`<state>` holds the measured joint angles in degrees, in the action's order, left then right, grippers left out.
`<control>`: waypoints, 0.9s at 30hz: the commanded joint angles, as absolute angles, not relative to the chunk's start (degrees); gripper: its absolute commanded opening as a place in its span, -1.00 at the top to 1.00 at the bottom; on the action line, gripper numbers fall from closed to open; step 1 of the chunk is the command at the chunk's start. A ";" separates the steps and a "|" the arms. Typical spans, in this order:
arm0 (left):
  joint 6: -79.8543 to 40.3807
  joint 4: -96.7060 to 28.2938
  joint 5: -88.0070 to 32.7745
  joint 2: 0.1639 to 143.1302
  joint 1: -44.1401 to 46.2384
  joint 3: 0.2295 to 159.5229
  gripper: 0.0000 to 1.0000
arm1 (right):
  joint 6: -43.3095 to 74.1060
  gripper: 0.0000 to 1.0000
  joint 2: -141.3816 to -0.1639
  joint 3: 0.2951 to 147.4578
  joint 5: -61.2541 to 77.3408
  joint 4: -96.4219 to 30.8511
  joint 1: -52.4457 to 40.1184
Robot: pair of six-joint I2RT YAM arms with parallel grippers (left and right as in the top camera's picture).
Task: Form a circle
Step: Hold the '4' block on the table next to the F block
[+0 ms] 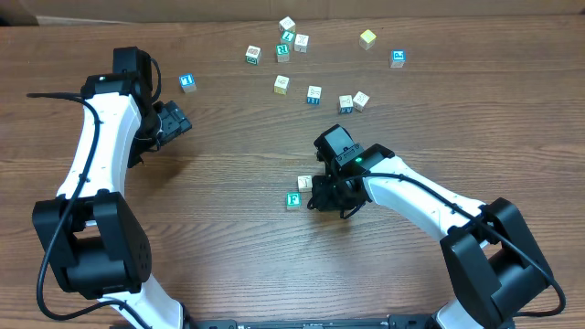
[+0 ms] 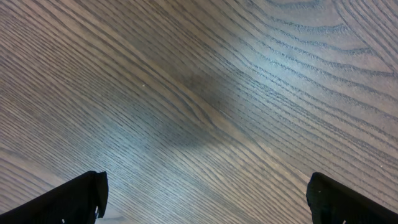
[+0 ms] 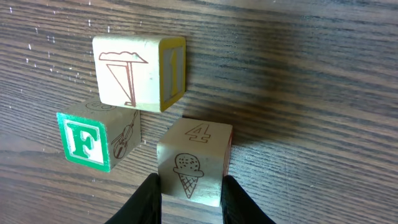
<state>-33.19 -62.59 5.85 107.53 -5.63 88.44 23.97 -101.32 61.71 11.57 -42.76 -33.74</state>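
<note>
Three small wooden cubes sit close together near the table's middle. One has a green F face. A cream cube with a yellow-edged side lies just behind it. The third, a cream cube with an ice-cream drawing, stands to the right of the F cube and is hidden under the arm in the overhead view. My right gripper is shut on this ice-cream cube, a finger pressed on each side. My left gripper is open over bare wood at the left, holding nothing.
Several more cubes lie scattered along the back of the table: a blue-faced one at the left, a cluster in the middle, a yellow one, another blue one and a pair behind my right arm.
</note>
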 commanded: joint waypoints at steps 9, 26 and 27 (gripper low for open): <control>-32.56 -62.59 6.52 107.55 -5.61 89.62 -1.00 | 22.44 0.47 -101.73 63.13 11.05 -41.30 -33.78; -32.56 -62.59 6.52 107.55 -5.61 89.62 -0.99 | 22.48 0.45 -101.73 63.13 11.03 -41.41 -33.67; -32.56 -62.59 6.52 107.55 -5.61 89.62 -1.00 | 22.48 0.45 -101.73 63.13 11.03 -41.41 -33.67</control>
